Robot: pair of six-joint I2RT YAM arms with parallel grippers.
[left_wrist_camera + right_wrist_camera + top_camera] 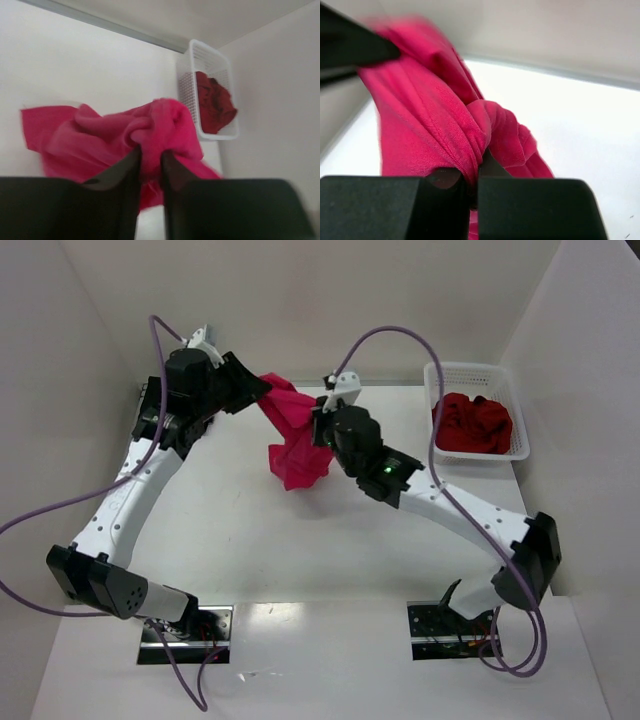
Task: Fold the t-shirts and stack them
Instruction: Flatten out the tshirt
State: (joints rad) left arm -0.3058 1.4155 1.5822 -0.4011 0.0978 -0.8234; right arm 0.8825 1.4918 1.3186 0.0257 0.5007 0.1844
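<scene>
Shirt in hand: we are holding the bright crimson-pink cloth t-shirt (295, 445) bunched up over the far middle of the white tabletop (230, 530). It is hanging strung between our two pincers with its loose folds drooping. We cannot tell whether they are touching the surface.

Other shirts: the dark red cloth t-shirts (472, 423) are lying crumpled in the white plastic lattice basket (480, 368) at the far right corner, well apart from the pink one.

Progress: we are judging the task to be near its start. No shirt is lying flat, none is showing as folded, and no stack is showing on the tabletop. Spreading and folding this shirt, then working through the basket, are all remaining.

Left pincer: the left pincer (150, 152) is letting go of a gather of the pink shirt, its fingers opening with a fold of cloth still between them.

Right pincer: the right pincer (472, 175) is gripping a twisted knot of the same shirt, its fingers pressed nearly together on the cloth.

Next need, as we are judging it: the right grip is sitting on bunched cloth rather than on a corner, so we are expecting to regrasp at matching edges before any fold.
</scene>
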